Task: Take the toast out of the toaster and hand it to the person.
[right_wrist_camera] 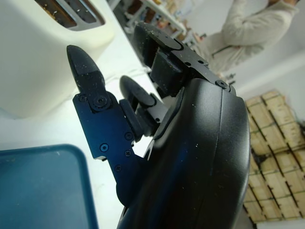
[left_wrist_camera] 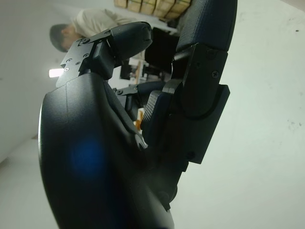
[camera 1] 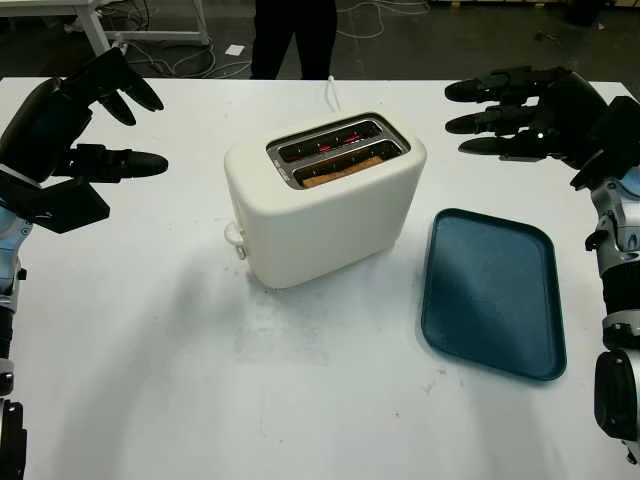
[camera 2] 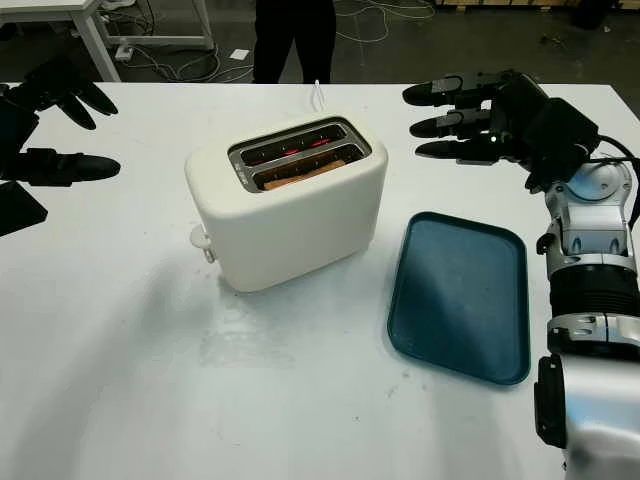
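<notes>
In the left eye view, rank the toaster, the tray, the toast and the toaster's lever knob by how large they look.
1. toaster: largest.
2. tray: second.
3. toast: a thin strip showing in the near slot, the rest hidden inside.
4. knob: smallest.

Toast (camera 1: 340, 173): brown slice — sunk in the near slot, top edge showing.
Toaster (camera 1: 322, 200): cream, two-slot, upright — frame centre.

Toaster (camera 1: 320, 215) smooth cream plastic, satin; tray (camera 1: 492, 292) matt teal plastic; table (camera 1: 200, 380) white, scuffed
</notes>
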Controlling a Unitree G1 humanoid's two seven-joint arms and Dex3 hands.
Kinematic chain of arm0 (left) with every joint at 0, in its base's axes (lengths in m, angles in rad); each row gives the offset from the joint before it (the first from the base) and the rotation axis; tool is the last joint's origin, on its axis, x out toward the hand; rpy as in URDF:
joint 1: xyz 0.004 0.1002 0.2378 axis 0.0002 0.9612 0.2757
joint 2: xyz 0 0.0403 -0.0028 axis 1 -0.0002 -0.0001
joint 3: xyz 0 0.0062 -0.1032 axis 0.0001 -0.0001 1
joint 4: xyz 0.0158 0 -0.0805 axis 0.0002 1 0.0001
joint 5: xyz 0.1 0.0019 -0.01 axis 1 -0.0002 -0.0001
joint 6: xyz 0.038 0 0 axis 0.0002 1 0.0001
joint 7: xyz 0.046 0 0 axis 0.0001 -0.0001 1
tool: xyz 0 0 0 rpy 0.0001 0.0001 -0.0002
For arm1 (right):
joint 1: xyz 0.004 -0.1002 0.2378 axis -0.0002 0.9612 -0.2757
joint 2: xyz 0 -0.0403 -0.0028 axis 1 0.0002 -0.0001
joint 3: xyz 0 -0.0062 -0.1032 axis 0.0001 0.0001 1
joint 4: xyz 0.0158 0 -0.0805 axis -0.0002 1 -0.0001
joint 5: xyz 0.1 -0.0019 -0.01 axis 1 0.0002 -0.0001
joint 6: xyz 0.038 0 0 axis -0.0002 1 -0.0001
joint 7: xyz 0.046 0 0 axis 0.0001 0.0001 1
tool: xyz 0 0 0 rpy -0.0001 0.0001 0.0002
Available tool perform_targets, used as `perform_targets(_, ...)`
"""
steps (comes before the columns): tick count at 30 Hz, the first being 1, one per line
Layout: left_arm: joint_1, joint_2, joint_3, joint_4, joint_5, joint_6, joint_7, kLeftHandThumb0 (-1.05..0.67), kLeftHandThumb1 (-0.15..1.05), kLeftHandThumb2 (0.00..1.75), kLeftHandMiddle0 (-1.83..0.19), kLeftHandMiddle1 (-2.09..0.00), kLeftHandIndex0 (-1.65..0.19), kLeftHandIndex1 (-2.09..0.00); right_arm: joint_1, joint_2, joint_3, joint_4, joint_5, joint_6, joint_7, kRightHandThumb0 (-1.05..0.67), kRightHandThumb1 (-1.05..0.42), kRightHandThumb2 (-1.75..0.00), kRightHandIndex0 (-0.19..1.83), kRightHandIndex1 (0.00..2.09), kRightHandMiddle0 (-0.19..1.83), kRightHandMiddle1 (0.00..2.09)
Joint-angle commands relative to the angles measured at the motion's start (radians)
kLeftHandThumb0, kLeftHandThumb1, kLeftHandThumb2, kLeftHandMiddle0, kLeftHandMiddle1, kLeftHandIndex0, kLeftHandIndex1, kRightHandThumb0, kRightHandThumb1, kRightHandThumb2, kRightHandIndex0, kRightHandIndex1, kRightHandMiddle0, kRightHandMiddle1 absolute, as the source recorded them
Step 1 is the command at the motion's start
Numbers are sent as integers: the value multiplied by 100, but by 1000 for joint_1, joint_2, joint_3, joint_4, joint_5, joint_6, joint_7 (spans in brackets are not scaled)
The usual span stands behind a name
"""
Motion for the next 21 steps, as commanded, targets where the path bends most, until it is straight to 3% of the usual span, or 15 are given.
perform_targets(1,5,-5,1,-6,-2,3,4,-95,92,16,-26,-162,-15,-150,-18,1,0,12,2,-22,1,-43,-70,0,90,13,86,0)
perform_targets(21,-10,-6,-3,18,-1,-27,5,-94,92,17,-27,-164,-15,-151,-16,1,2,-11,-5,-1,-16,-43,-69,0,91,14,87,1)
